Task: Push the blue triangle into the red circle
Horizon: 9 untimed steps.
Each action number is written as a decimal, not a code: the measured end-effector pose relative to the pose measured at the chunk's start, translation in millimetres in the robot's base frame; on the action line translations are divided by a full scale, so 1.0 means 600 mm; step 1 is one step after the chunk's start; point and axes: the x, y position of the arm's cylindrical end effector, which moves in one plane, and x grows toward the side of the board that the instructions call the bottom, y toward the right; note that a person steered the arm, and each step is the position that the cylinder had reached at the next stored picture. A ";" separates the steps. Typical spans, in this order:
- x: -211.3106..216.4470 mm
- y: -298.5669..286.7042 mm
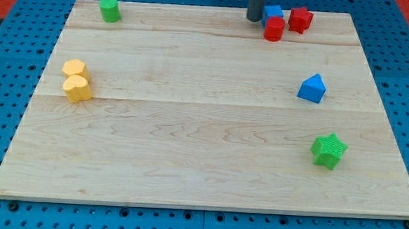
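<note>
Cut off by the view's top: the dark rod, only its short lower stretch showing, standing upright near the far edge of the pale wooden board (202, 149). My tip (254, 19) down at the board surface, right of centre along that far edge, just beside the left face of a small blue block (272, 11). Whether touching that block or a hair apart: cannot tell. Nothing gripped or carried, being a bare rod; no block pressed visibly out of place against it.

Blue block half hidden behind the red cylinder-like block, the red circle (274, 29), so its shape hard to make out, probably a cube. Red star-shaped block (300, 19) just to the right, touching or nearly touching the other two; the three forming a tight cluster near the far right corner.

Blue triangle block (312, 88) well apart from my tip, lying nearer the right edge and toward the view's bottom from the red cluster, bare board between it and the red circle.

Green star-shaped block (329, 150) closer to the near right corner. Green cylinder block (110, 9) by the far left corner. Two yellow rounded blocks (76, 80) touching each other near the left edge, exact outlines unclear.
</note>
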 end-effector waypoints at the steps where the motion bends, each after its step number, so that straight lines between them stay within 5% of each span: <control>1: 0.089 -0.024; 5: 0.378 0.057; 8: 0.351 0.273; 9: 0.299 0.199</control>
